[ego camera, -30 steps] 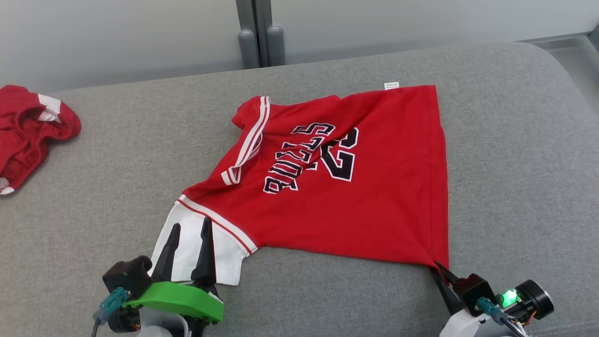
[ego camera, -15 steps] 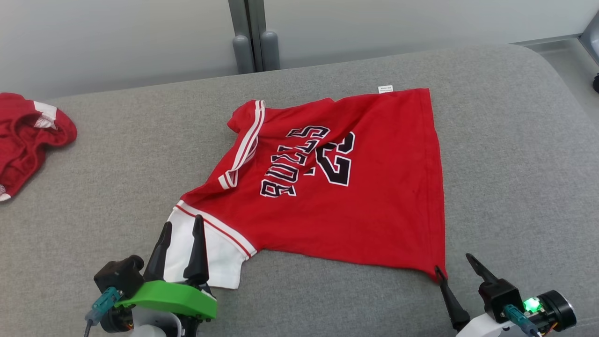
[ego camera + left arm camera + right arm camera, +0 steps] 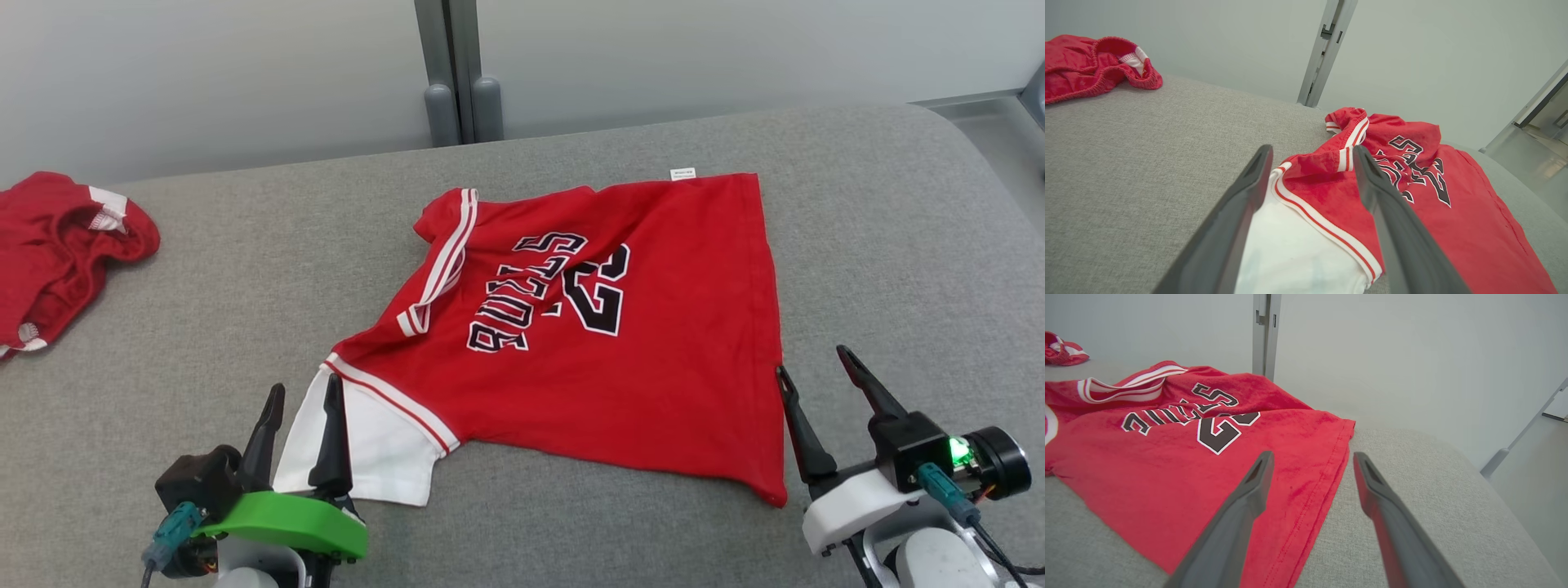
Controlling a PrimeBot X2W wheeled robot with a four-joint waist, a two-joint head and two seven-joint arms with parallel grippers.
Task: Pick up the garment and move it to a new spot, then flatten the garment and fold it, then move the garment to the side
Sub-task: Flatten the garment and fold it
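red jersey (image 3: 620, 327) lying print-up but skewed at the middle of the grey cushion (image 3: 245, 269), with a second red garment (image 3: 57, 245) well apart at far left. left claw (image 3: 304, 384), fingers apart and empty, straddles the white sleeve (image 3: 367, 441); right claw (image 3: 812, 362), likewise apart and empty, sits just beside the jersey's right edge. flattening looks unfinished: pinch the folded-over striped shoulder (image 3: 445, 245) shallowly, top layer only, and draw it outward low along the cushion.
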